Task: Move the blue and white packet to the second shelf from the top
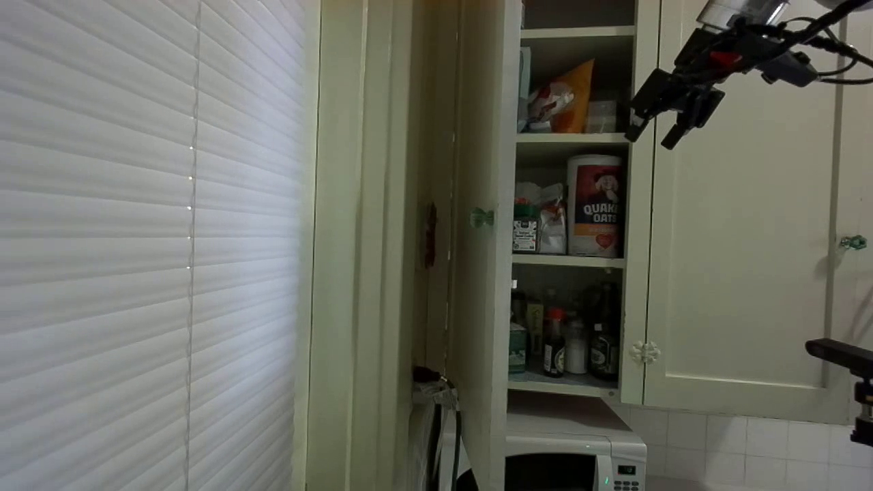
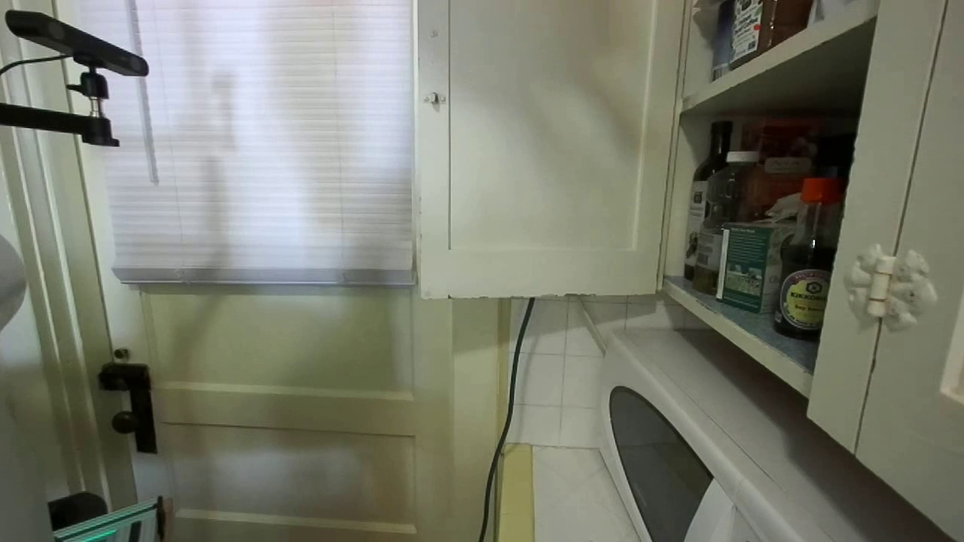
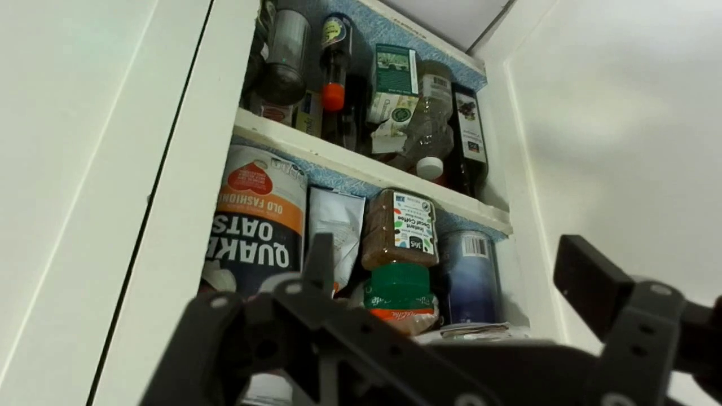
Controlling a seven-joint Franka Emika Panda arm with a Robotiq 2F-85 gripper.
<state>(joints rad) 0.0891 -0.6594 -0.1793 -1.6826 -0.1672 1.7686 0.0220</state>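
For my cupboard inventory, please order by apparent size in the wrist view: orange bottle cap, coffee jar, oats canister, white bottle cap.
1. Oats canister
2. Coffee jar
3. Orange bottle cap and white bottle cap: too alike to rank

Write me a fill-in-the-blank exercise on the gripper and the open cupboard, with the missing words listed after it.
1. The gripper is not shut but ____.
2. In an exterior view, the partly hidden pale-blue packet appears to the ____ of the orange packet.
3. The shelf bearing the orange packet lies directly ____ the oats container.
4. In the wrist view, the oats container appears upside ____.

Missing words: open; left; above; down.
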